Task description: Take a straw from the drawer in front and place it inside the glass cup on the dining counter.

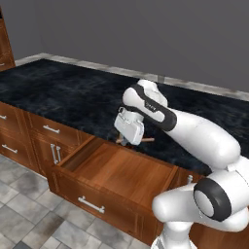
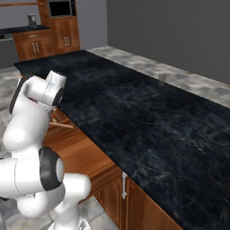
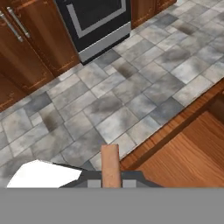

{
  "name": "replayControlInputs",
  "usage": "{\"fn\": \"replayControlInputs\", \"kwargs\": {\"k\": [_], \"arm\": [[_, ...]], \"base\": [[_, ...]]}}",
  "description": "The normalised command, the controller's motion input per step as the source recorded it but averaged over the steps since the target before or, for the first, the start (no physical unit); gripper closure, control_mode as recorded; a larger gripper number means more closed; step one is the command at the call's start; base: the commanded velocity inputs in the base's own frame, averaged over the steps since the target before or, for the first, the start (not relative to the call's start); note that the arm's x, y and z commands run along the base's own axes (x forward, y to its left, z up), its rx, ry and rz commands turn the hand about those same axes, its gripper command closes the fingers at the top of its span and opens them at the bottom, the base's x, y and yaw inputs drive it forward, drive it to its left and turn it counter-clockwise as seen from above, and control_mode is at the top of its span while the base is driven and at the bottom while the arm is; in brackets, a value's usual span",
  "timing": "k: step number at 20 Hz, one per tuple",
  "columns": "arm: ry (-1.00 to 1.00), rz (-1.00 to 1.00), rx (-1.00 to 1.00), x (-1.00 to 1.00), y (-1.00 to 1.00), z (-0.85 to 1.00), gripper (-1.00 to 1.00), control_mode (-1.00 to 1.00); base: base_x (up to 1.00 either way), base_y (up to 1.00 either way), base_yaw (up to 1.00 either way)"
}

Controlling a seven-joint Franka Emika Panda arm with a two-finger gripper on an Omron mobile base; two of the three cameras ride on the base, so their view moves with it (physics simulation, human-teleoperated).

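Observation:
My gripper [image 1: 126, 141] hangs above the back of the open drawer [image 1: 121, 170], close to the counter edge, shut on the straw [image 1: 145, 140]. The straw is a thin reddish-brown stick lying roughly level; its end pokes out to the right of the hand. In the hand view the straw [image 3: 110, 162] rises between my fingers, with the drawer [image 3: 192, 153] at lower right. From the right base view the straw [image 2: 63, 125] sticks out below the forearm, over the drawer [image 2: 81, 150]. The glass cup [image 2: 161, 77] stands far off on the dining counter [image 2: 134, 112].
The drawer front carries a silver bar handle [image 1: 91, 204]. Cabinet doors and smaller drawers [image 1: 51, 141] lie to its left. Across the grey tiled floor [image 3: 113, 96] stands a steel oven [image 3: 94, 24] between wooden cabinets [image 3: 26, 43].

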Motion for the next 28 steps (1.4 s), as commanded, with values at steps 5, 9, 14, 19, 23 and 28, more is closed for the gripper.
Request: {"fn": "replayControlInputs", "kwargs": {"k": [5, 9, 14, 19, 23, 28], "arm": [[0.14, -0.02, 0.23, -0.62, 0.0, 0.85, 1.0, -1.0], [0.12, -0.08, 0.18, -0.63, 0.0, 0.62, 1.0, -1.0], [0.03, -0.11, 0.01, -0.8, -0.16, 0.31, 1.0, -1.0], [0.0, -0.12, -0.02, -0.82, -0.34, 0.21, 1.0, -1.0], [-0.02, -0.11, -0.05, -0.58, -0.45, 0.16, 1.0, -1.0], [-0.01, -0.08, -0.04, -0.31, -0.49, 0.02, 1.0, -1.0]], "base": [[0.0, 0.0, 0.0], [0.0, 0.0, 0.0], [0.0, 0.0, 0.0], [0.0, 0.0, 0.0], [0.0, 0.0, 0.0], [0.0, 0.0, 0.0]]}}
